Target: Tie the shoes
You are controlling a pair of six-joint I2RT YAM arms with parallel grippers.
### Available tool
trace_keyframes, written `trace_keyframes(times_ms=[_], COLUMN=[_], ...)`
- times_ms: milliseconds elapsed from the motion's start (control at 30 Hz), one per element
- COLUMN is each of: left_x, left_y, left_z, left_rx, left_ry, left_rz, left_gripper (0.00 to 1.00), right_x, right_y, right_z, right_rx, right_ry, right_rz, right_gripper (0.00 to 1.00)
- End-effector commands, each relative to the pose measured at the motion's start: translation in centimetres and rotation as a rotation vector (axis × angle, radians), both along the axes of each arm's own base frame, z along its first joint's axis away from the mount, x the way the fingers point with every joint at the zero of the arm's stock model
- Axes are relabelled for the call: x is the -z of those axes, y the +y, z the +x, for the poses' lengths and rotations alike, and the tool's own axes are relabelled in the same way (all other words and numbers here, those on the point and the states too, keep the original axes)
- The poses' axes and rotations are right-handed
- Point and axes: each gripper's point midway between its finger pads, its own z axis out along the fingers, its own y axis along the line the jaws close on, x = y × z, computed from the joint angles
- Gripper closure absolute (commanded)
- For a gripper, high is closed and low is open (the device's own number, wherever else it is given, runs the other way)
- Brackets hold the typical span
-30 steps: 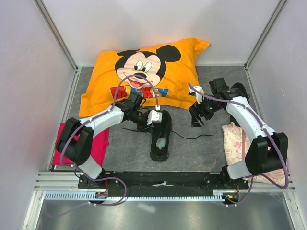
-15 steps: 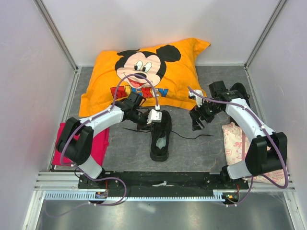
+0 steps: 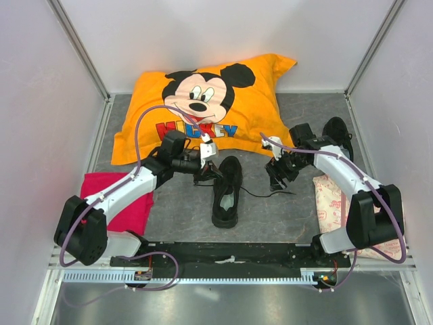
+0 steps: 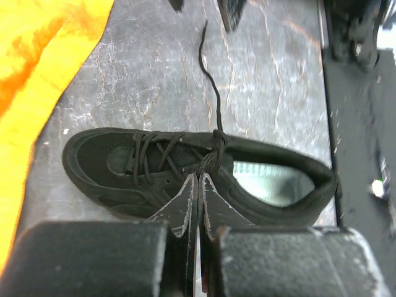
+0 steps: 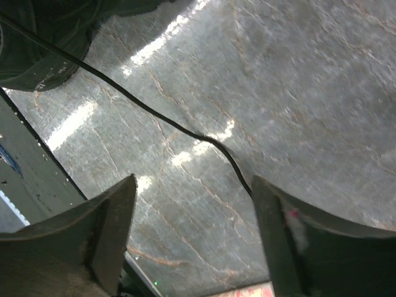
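Observation:
One black shoe [image 3: 226, 193] lies mid-table, toe toward the pillow; in the left wrist view [image 4: 124, 164] its pale insole shows. A second black shoe [image 3: 336, 128] lies at the back right. My left gripper [image 3: 210, 170] is at the near shoe's left side, shut [image 4: 199, 176] on a lace [image 4: 207, 162] coming from the lacing. The other lace [image 3: 260, 194] trails right over the floor. My right gripper [image 3: 276, 177] is open just above that lace's end; the lace [image 5: 185, 131] runs between its spread fingers [image 5: 193, 185] without touching them.
An orange Mickey pillow [image 3: 203, 101] fills the back. A red cloth [image 3: 128, 203] lies at the left and a pink patterned cloth [image 3: 331, 203] at the right. White walls stand on three sides.
My left arm has swung out to the left and its gripper has risen, still shut. My right gripper has come a little nearer and lower over the trailing lace.

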Motion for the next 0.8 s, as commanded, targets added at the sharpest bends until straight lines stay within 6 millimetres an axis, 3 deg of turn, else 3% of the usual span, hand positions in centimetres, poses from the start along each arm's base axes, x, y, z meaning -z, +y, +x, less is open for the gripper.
trace_keyframes(times_ms=[0,133,467,767], left_x=[-2.4,-2.2,-1.0,-0.9], left_y=[-1.1,-1.2,-1.2,-1.3], left_z=[0.4,0.4,0.8,1.2], left_rx=[-0.053,-0.083,-0.11,-0.141], left_ry=[0.058,0.101,0.112,0.133], left_rz=[-0.123,-0.142,-0.138,-0.152], left_gripper=[0.98,0.98,0.98,0.98], right_x=[0.7,1.4,-1.1,0.2], right_y=[1.3,3.0,8.4,11.3], right_z=[0.3,-0.1,-0.3,-0.9], right_rx=[-0.041,-0.083,-0.144,-0.216], right_ry=[-0.047,-0.093,-0.264,-0.254], right_rz=[0.006,0.01,0.245,0.271], right_gripper=[0.22,0.28,0.35,0.4])
